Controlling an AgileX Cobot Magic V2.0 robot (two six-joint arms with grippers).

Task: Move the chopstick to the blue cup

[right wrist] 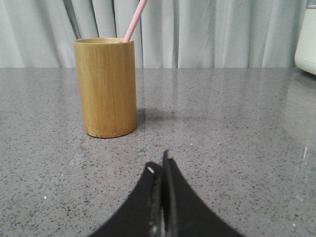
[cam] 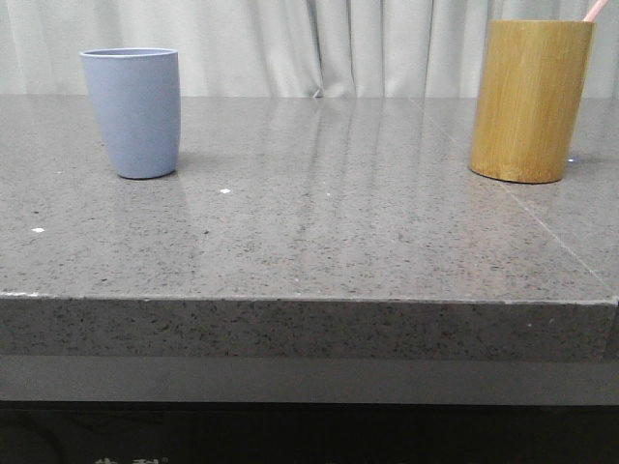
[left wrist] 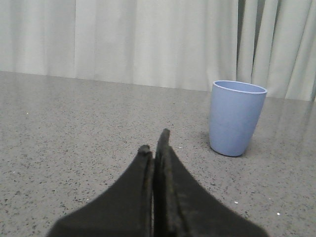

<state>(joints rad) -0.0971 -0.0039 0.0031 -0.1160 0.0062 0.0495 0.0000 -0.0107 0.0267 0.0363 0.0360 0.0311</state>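
The light-blue cup (cam: 132, 112) stands upright at the far left of the grey table; it also shows in the left wrist view (left wrist: 236, 117). A pale pink chopstick (cam: 597, 10) sticks out of the tall tan bamboo holder (cam: 530, 101) at the far right; the right wrist view shows the chopstick (right wrist: 135, 20) leaning in the holder (right wrist: 105, 88). My left gripper (left wrist: 154, 143) is shut and empty, low over the table, short of the cup. My right gripper (right wrist: 159, 164) is shut and empty, short of the holder. Neither gripper shows in the front view.
The grey speckled table (cam: 319, 222) has its front edge near the camera. Pale curtains (cam: 319, 43) hang behind. A white object (right wrist: 306, 39) shows at the edge of the right wrist view.
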